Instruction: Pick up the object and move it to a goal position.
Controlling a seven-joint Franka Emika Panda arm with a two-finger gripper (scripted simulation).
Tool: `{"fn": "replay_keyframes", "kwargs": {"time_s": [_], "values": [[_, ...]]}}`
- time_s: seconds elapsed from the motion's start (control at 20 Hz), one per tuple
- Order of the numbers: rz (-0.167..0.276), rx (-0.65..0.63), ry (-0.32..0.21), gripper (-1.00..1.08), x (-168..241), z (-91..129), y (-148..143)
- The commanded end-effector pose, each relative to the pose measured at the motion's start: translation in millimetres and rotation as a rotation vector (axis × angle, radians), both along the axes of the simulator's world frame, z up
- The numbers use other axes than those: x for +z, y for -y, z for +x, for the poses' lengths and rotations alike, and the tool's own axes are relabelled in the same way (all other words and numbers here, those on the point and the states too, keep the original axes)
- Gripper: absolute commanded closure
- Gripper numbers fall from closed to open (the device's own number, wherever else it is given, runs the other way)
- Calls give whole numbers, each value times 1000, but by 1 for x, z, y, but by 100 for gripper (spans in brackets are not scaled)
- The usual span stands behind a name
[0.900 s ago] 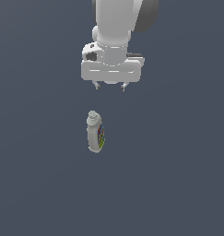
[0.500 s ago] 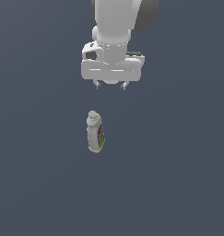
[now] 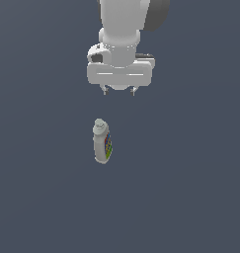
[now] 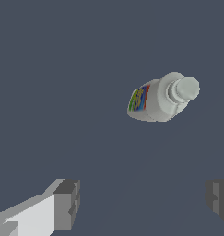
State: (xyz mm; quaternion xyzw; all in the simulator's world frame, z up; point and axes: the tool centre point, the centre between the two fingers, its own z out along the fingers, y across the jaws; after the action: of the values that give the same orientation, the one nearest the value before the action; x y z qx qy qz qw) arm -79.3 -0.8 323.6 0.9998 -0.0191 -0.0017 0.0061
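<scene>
Arm: the white Panda arm [image 3: 122,22] comes down from the top edge of the exterior view, its wrist block sitting above the bottle.

Gripper: the gripper [image 3: 119,91] points downward; in the exterior view only two short dark fingertips [image 3: 105,91] show under the pale hand body. In the wrist view the two grey pads [image 4: 67,203] stand far apart at opposite sides of the frame, so the fingers are spread wide and grip nothing.

Bottle: the small pale grey-white bottle [image 3: 101,142] stands upright on the surface, apart from the gripper and nearer the camera than the fingertips in the exterior view. Its round cap [image 3: 99,124] points up, its base down.

Label: a multicoloured patch [image 3: 108,145] shows on the side of the bottle toward the exterior view's right; the wrist view shows it too [image 4: 138,99].

Surface: a plain dark blue-grey floor [image 3: 190,188] fills both views.

Contact: bottle and gripper do not touch.
</scene>
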Motion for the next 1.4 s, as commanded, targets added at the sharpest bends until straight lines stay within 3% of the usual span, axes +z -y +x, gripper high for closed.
{"fn": "replay_keyframes", "kwargs": {"time_s": [0.0, 0.8, 1.35], "values": [[1, -16, 0, -92, -1, 4, 3], [12, -314, 4, -92, -34, 70, 58], [11, -377, 5, -92, -43, 83, 71]]}}
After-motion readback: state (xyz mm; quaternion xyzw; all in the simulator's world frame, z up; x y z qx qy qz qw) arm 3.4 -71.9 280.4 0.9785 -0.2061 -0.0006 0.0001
